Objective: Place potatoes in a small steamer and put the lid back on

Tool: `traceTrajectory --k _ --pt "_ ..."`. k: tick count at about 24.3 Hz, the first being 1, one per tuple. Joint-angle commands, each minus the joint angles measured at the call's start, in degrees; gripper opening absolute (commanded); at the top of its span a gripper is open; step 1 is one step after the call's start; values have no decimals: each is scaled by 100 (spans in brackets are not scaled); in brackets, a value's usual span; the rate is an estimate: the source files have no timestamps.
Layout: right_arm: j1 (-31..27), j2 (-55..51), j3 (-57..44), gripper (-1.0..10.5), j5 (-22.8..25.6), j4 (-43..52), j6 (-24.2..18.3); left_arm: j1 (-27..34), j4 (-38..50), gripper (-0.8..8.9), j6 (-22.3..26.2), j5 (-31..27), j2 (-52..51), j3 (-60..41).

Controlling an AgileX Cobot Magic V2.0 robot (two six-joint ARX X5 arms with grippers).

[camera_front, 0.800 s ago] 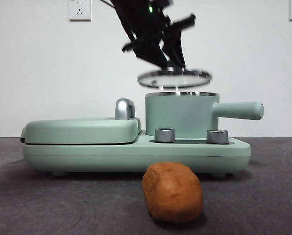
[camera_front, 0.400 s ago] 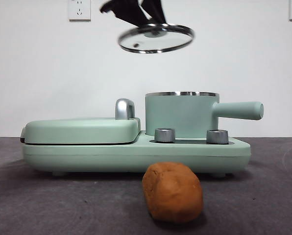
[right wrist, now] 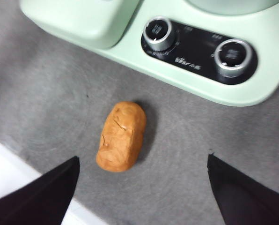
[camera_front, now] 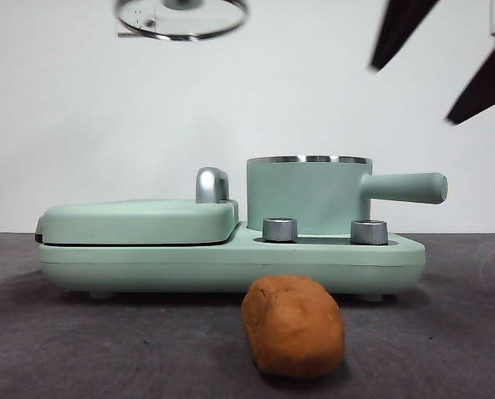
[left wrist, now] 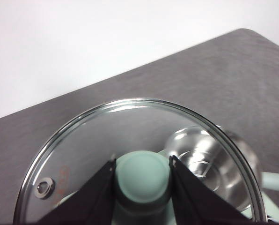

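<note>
The orange-brown potato (camera_front: 293, 327) lies on the grey table in front of the cooker and shows in the right wrist view (right wrist: 121, 136). The small mint-green steamer (camera_front: 307, 192) stands uncovered on the cooker, its handle (camera_front: 405, 187) pointing right. My left gripper (left wrist: 142, 171) is shut on the lid's green knob (left wrist: 143, 176). It holds the glass lid (camera_front: 182, 18) high at the top left of the front view, left of the steamer; the lid also shows in the left wrist view (left wrist: 106, 136). My right gripper (camera_front: 447, 58) is open, high at the top right, above the potato (right wrist: 144, 187).
The mint-green cooker base (camera_front: 231, 262) carries a flat lidded griddle section (camera_front: 135, 220) with a steel latch (camera_front: 212, 184) and two steel dials (camera_front: 280, 229) (camera_front: 369, 232). The table's near edge shows white in the right wrist view (right wrist: 18, 173).
My left gripper has lifted the lid off above the steamer, up and to the left. My right gripper has come into the front view at the top right.
</note>
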Motion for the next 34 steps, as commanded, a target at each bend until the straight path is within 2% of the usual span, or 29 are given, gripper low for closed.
traceTrajectory --k 1,5,8,12,21,22,25,27,31,34 --pt "402 619 286 434 203 35 426 153 -42 49 79 -11 -101 153" --pt "828 1370 555 434 391 37 688 391 -195 49 79 -11 -229 153" --pt "1071 1836 680 434 601 42 734 503 -208 49 79 -11 -258 153" --pt "1322 2448 697 434 632 223 756 553 -319 49 76 -11 -256 151" --pt "1416 3600 697 432 525 616 745 551 -413 49 79 -11 -256 151" --pt "1414 3663 697 404 442 649 743 553 -411 48 79 -11 -256 151" --pt "1403 3781 697 225 365 715 645 553 -411 45 79 -11 -256 151" --pt "1384 3849 697 157 186 765 557 551 -413 44 79 -11 -256 151" --pt "1217 3799 955 150 -260 529 476 590 -413 23 81 -11 -256 151" --pt "870 3799 1757 150 -247 -297 59 627 -411 23 81 -11 -256 151"
